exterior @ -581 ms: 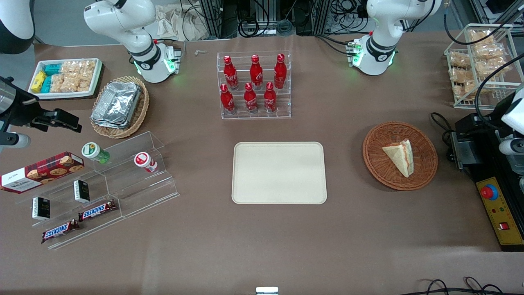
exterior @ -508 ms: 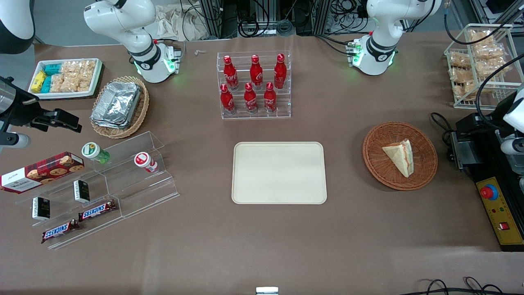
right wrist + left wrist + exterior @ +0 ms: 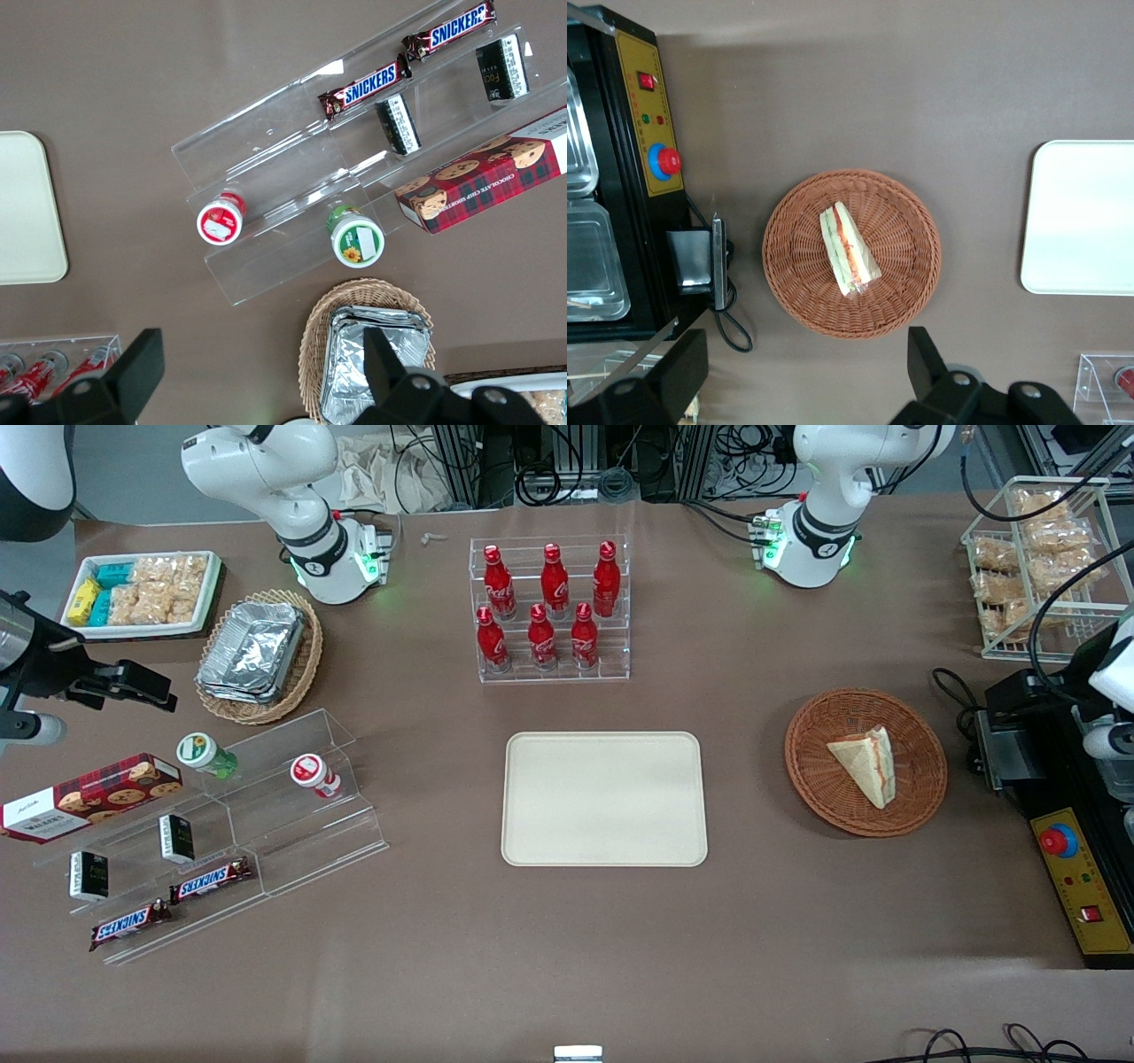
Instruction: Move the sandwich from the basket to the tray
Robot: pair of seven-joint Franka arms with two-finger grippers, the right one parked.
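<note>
The sandwich (image 3: pixel 865 763) lies in the basket (image 3: pixel 917 740), its cut edge with the red and green filling facing the working arm's end of the tabletop (image 3: pixel 567 957). In the left wrist view the sandwich (image 3: pixel 847 250) sits near the middle of the basket (image 3: pixel 908 230), its wrap touching the wicker floor.

The basket stands on the tabletop toward the working arm's end, apart from the tray (image 3: pixel 605 798), with a strip of bare brown surface between them. The tray lies flat near the middle of the tabletop, nearer to the front camera than the acrylic rack of red bottles (image 3: pixel 551 608).

The gripper (image 3: pixel 806 363) hangs well above the tabletop at the working arm's end, high over the basket and touching nothing. Its two fingers (image 3: pixel 925 354) are spread wide, with nothing between them. In the front view only part of the working arm shows at the table's edge, over the black control box (image 3: pixel 1076 868) with the red button.

A wire rack of snack bags (image 3: pixel 1036 567) stands at the corner of the tabletop farther from the front camera than the basket.
</note>
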